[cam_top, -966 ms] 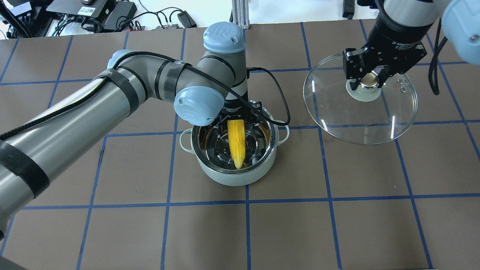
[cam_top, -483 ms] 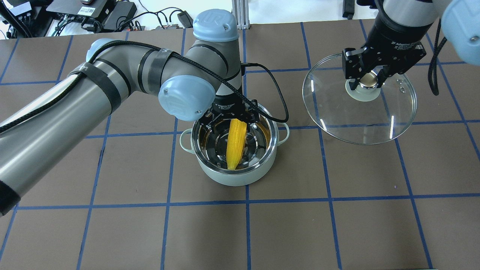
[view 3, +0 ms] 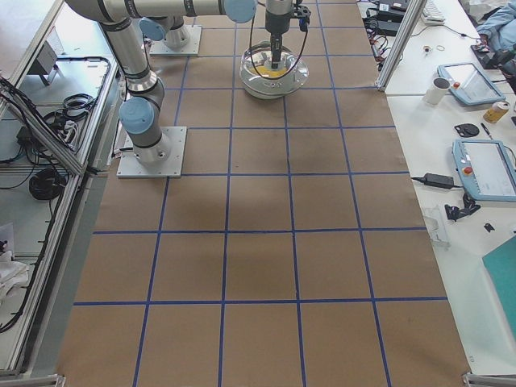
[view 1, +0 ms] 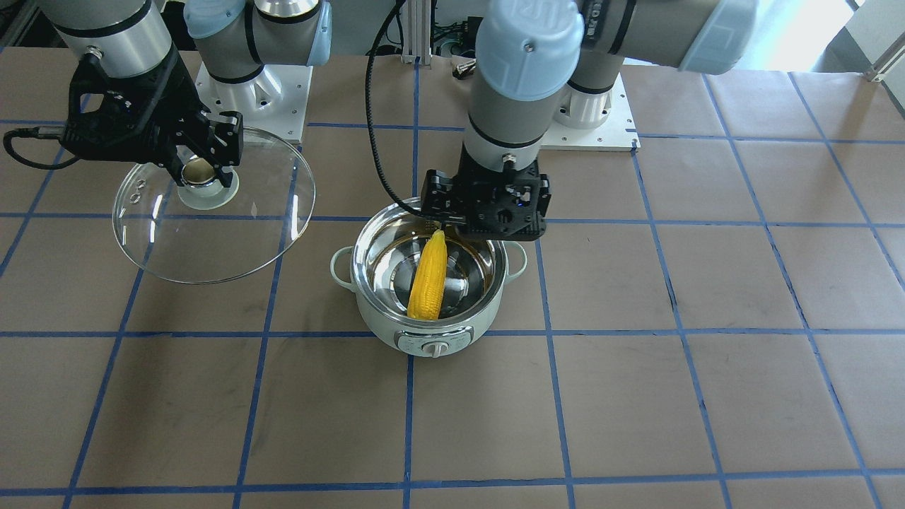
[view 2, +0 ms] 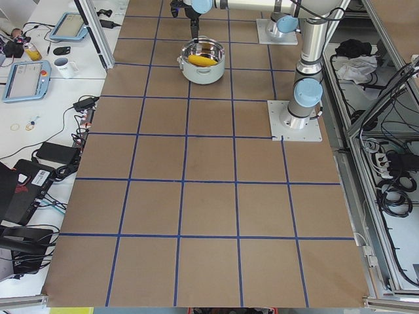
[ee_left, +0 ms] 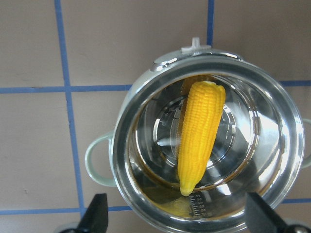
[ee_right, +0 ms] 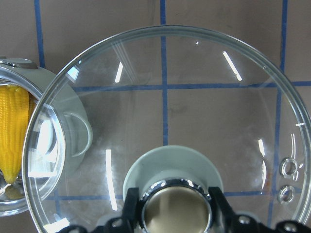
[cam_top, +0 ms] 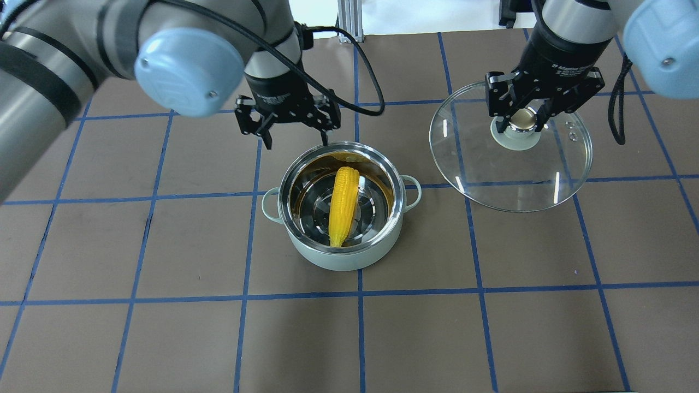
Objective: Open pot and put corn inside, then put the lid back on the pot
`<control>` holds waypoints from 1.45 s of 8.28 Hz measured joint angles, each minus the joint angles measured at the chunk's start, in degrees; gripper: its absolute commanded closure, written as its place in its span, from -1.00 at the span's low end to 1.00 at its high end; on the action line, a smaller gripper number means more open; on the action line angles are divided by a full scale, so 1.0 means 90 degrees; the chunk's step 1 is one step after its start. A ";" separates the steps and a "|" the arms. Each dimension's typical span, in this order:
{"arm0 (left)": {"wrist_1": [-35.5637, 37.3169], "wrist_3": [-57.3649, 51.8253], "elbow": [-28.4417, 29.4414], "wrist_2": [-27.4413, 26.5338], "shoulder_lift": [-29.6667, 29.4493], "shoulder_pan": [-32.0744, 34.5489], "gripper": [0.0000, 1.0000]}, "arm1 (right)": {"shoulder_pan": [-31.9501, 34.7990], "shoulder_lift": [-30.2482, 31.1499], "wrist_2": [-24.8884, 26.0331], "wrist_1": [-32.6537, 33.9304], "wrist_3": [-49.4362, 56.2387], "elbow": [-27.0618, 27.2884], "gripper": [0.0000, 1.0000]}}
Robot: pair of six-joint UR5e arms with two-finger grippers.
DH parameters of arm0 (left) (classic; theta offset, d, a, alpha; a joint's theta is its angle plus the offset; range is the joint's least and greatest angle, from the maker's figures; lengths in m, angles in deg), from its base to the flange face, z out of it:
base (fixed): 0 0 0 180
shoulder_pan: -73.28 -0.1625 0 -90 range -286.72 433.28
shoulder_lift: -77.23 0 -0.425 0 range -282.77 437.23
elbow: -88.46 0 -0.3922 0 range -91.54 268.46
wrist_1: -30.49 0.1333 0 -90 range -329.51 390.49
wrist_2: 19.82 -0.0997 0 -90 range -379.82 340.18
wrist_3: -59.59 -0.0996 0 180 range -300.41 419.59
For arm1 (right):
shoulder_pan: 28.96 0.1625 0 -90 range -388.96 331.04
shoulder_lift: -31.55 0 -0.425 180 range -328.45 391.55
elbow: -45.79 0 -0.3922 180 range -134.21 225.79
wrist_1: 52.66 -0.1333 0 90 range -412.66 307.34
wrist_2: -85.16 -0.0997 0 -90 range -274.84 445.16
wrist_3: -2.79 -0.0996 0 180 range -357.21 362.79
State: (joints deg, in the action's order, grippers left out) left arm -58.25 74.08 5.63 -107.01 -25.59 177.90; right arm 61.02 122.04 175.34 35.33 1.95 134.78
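The mint-green pot (cam_top: 341, 256) stands open on the table, its dial side showing in the front view (view 1: 433, 344). The yellow corn (cam_top: 343, 206) lies slanted inside it, also seen in the front view (view 1: 428, 277) and the left wrist view (ee_left: 198, 133). My left gripper (cam_top: 294, 142) is open and empty, raised above the pot's far rim; its fingertips (ee_left: 97, 212) frame the pot in the left wrist view. My right gripper (cam_top: 519, 120) is shut on the gold knob (ee_right: 177, 211) of the glass lid (cam_top: 475, 169), holding it in the air to the pot's right.
The table is brown paper with a blue tape grid (cam_top: 360, 327). Cables and electronics (cam_top: 136, 16) lie beyond the far edge. The arm bases (view 1: 601, 113) stand at the robot side.
My left gripper has let go of the corn and risen up and back from the pot. The corn stays inside the pot. The right gripper with the lid has shifted slightly left.
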 measured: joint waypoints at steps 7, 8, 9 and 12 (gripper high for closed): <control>-0.0490 -0.1651 0.0770 -0.0315 0.0299 -0.2054 -1.00 | 0.2272 -0.1165 -0.0003 0.1501 -0.2744 -0.0097 0.32; -0.0495 -0.1720 0.0772 -0.0328 0.0398 -0.2177 -1.00 | 0.2501 -0.1372 -0.0002 0.1626 -0.3023 -0.0186 0.32; -0.0498 -0.1749 0.0766 -0.0345 0.0569 -0.2228 -1.00 | 0.2675 -0.1544 -0.0002 0.1695 -0.3227 -0.0278 0.32; -0.0493 -0.1722 0.0709 -0.0360 0.0838 -0.2217 -1.00 | 0.2891 -0.1853 -0.0015 0.1805 -0.3500 -0.0379 0.32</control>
State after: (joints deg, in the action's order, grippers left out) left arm -62.70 58.58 12.01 -110.25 -18.05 157.94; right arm 87.04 105.36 175.21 51.57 -29.55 131.37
